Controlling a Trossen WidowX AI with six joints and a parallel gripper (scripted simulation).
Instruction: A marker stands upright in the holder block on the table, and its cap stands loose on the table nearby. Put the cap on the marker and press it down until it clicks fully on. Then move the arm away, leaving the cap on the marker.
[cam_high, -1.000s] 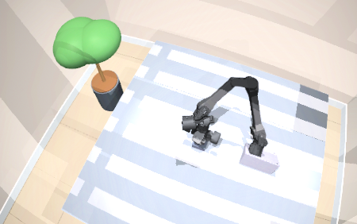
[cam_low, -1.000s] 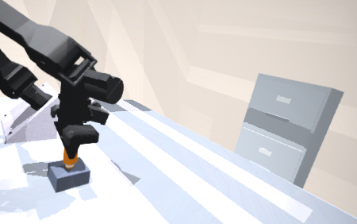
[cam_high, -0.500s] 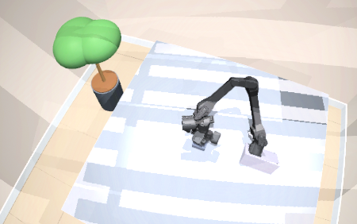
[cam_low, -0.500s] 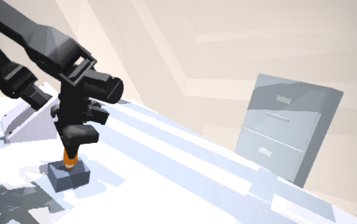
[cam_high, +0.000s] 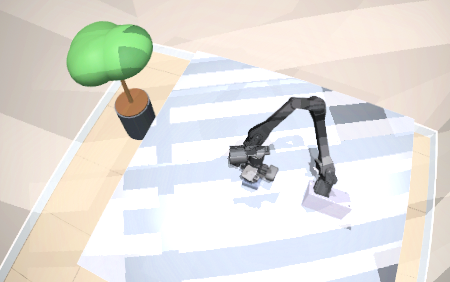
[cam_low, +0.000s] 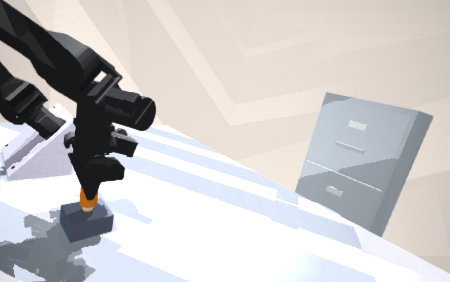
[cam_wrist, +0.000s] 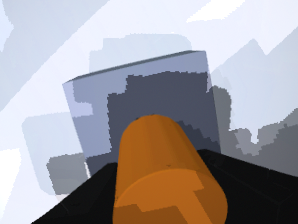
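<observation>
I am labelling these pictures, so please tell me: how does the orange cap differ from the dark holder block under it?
The cap is orange and round; the holder block is dark grey and boxy. The cap is narrow and upright; the block is wider and squat. The cap is clamped in the gripper; the block rests on the table. They are stacked in line.

Occlusions and cropped regions around the holder block

The gripper (cam_low: 89, 192) is covering the top of the orange cap (cam_low: 87, 201), and the marker beneath is barely showing in the exterior view. From overhead, the gripper is hiding the holder block (cam_low: 86, 220) almost entirely. At the wrist, the cap (cam_wrist: 166, 189) is blocking the block's centre (cam_wrist: 143, 90), and the fingers are running off the frame's lower edge. The arm (cam_low: 45, 55) is being cropped at the exterior view's left edge.
</observation>
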